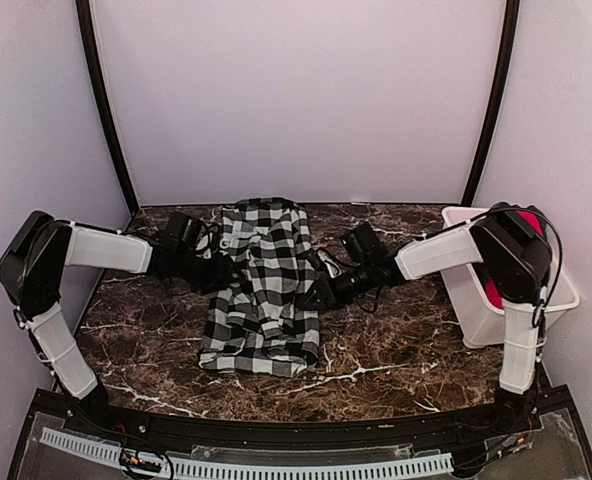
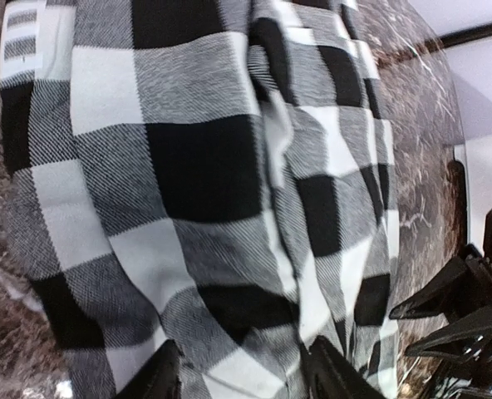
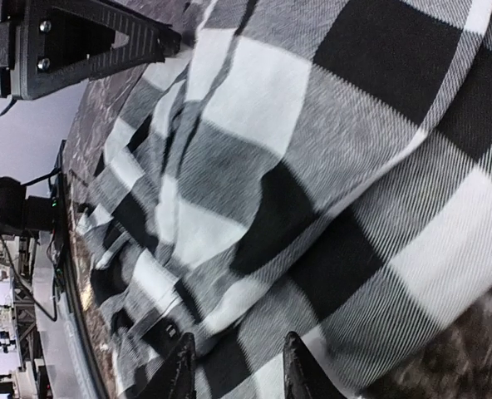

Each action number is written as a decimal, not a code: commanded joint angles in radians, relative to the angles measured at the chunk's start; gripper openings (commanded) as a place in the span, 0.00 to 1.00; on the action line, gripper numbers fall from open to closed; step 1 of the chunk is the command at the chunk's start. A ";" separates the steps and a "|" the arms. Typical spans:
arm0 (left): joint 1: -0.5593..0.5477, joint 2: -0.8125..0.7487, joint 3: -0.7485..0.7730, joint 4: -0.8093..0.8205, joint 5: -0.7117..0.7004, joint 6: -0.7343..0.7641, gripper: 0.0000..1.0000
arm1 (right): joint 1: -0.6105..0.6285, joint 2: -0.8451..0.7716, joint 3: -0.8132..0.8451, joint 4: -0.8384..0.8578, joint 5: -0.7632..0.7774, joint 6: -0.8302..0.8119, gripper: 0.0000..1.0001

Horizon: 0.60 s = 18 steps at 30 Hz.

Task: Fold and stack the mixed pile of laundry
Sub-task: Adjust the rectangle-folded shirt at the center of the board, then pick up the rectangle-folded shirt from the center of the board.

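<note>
Currently the left gripper [image 1: 214,262] and right gripper [image 1: 323,290] flank the black-and-white checked cloth garment [image 1: 264,290], long axis near-to-far; both jaws stand apart astride its side edges.

Robot test booth in a laboratory. Plain white walls [image 1: 296,100] and black poles [image 1: 106,110] stand behind the left pincer [image 1: 224,264]. A marble-patterned tabletop [image 1: 396,350] lies under the right pincer [image 1: 321,290], with rig equipment [image 3: 9,212] beyond it.
</note>
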 commanded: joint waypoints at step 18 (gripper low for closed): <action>-0.025 -0.715 -0.599 -0.149 -0.003 -0.207 0.59 | 0.020 -0.251 -0.354 0.040 -0.023 0.157 0.45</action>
